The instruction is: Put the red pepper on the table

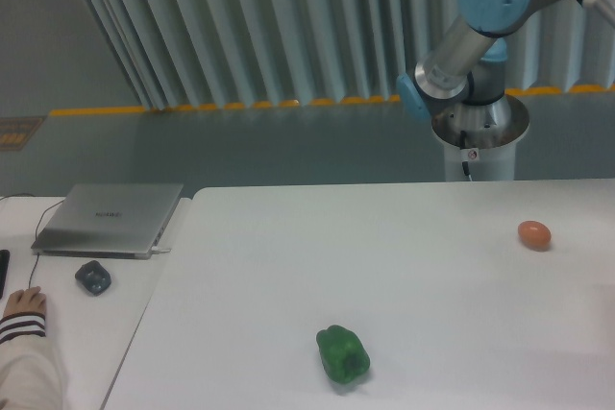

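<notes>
You had the worktop in full view, broad and white, and nowhere on it was the red pepper; it did not show anywhere in the picture, so I judged the placing not yet done, with the whole set-down left to you. The arm showed only as its pedestal, a blue-capped elbow and a silver link running off the top right edge; the gripper lay outside the frame, so I could not tell you whether it was spread, pressed together, or carrying the pepper. On the narrower desk at left sat a closed laptop. Near the front edge of the worktop lay the green pepper, and well apart at far right a small orange egg-shaped thing, both untouched.
</notes>
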